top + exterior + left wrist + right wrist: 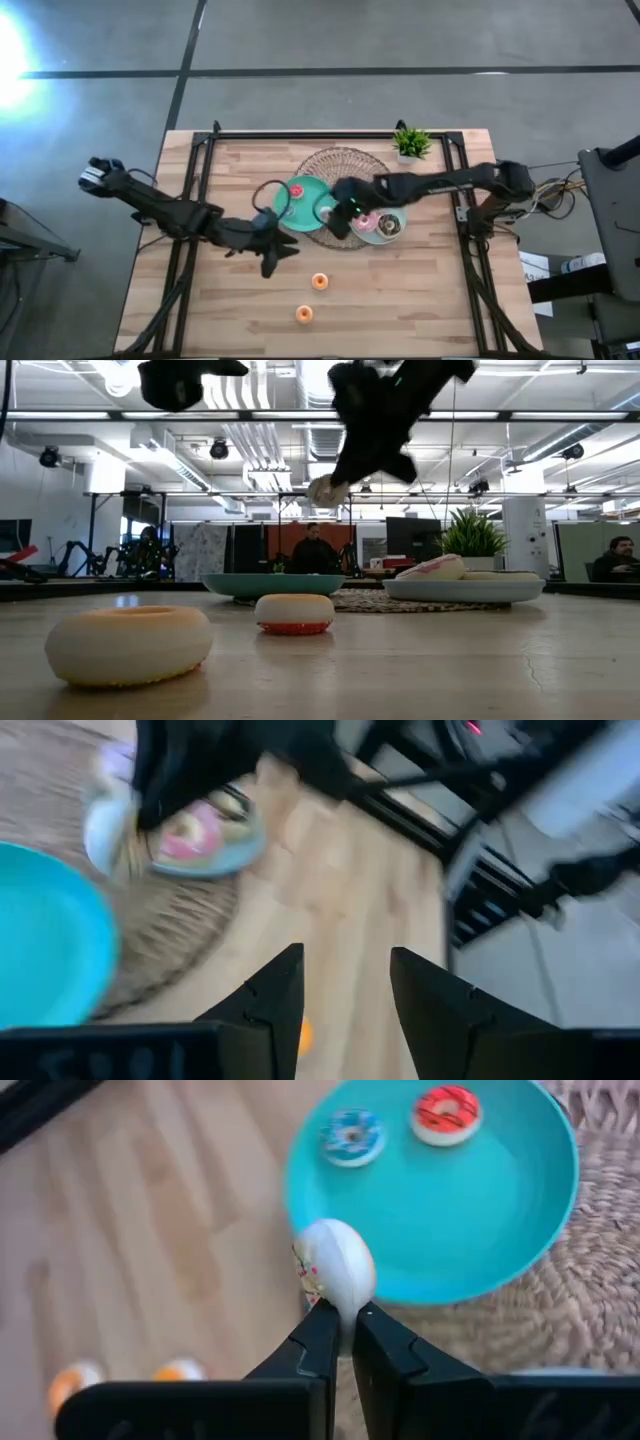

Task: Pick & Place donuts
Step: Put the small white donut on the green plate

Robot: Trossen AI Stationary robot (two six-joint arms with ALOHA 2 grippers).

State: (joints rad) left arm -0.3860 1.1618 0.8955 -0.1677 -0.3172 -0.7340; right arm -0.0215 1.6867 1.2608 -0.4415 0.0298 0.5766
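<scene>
My right gripper (pixel 342 1325) is shut on a white sprinkled donut (pixel 335 1268), above the teal plate's (pixel 303 205) edge beside the woven mat. A blue donut (pixel 352 1137) and a red donut (pixel 447 1113) lie on that plate. A pink donut (pixel 366 222) and a brown donut (pixel 390 228) lie on the light-blue plate (pixel 398 236). Two orange donuts (pixel 320 282) (pixel 304 314) rest flat on the wood. My left gripper (pixel 345 990) is open and empty, off the table, near the teal plate's near-left side. My right gripper pinches the white sprinkled donut by its rim (pixel 338 1302) between the two fingers. The fingers slant down from above near the table's middle. The donut stands on edge beyond the fingertips, lifted clear of plate and table (pixel 325 488).
A round woven mat (pixel 345 165) lies under both plates. A small potted plant (pixel 410 143) stands at the far right corner. Black frame rails (pixel 195 190) run along the left and right sides. Bare wood lies near the orange donuts. People sit in the room beyond.
</scene>
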